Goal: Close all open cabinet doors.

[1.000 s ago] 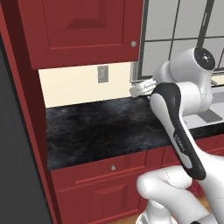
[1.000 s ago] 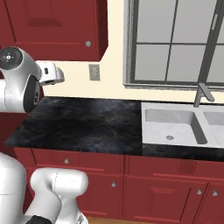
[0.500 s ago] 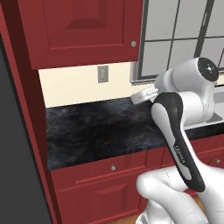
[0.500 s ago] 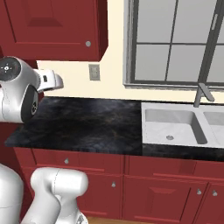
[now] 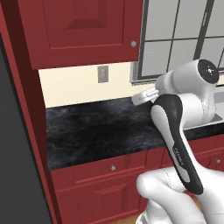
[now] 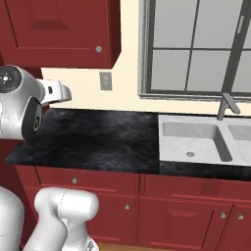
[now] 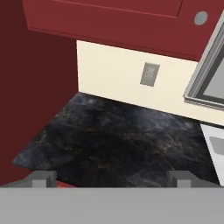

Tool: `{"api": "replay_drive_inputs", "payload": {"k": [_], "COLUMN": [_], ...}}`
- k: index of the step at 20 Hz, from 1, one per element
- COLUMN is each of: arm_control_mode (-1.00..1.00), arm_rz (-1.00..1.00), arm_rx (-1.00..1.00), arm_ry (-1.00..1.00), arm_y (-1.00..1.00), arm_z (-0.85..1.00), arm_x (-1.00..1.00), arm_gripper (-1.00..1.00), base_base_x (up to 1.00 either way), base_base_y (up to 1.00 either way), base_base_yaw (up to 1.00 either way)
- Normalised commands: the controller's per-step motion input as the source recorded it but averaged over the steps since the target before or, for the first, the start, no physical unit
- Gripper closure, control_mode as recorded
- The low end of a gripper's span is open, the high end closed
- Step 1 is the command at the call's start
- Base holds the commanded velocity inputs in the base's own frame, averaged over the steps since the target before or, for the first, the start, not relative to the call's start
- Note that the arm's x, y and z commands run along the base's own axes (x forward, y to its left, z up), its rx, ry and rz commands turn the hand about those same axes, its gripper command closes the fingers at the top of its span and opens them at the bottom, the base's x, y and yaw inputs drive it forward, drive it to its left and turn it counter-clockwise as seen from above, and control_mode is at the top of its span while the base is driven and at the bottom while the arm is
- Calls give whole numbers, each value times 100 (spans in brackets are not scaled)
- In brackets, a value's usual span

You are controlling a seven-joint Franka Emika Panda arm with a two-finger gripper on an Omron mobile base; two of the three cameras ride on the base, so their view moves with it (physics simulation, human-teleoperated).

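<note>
A dark-red cabinet door with a raised panel hangs above the counter, its round silver knob at the lower right corner. It lies flat against its cabinet in both base views, where the door and knob show from the other side. My gripper is open with nothing between its fingertips. It hovers in front of the black counter, lower than the door, pointing at the wall. The door's lower edge and knob sit at the top of the hand view.
A black stone counter runs under the cabinet, with red drawer fronts below. A tall red panel bounds the counter's left end. An outlet, a window and a steel sink with faucet lie to the right.
My arm's upper joint has sunk a little and the hand has dropped slightly in front of the counter. The jaws stayed open and the cabinet door has not moved.
</note>
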Motion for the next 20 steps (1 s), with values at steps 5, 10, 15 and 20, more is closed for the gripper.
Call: {"api": "replay_drive_inputs", "payload": {"k": [5, 10, 15, 20], "arm_control_mode": [-100, -100, -100, 100], "arm_rz": [0, -1, -1, -1], "arm_rx": [2, 10, 10, 5], "arm_ry": [0, 0, 0, 0], "arm_y": [-20, -100, -100, -52], "arm_z": [-4, -19, -14, -11], "arm_x": [-6, -31, -28, -7], "arm_gripper": [-100, -100, -100, -100], "base_base_x": [-19, 0, 0, 3], "base_base_y": [-63, 0, 0, -8], "base_base_yaw": [-3, 0, 0, -3]}}
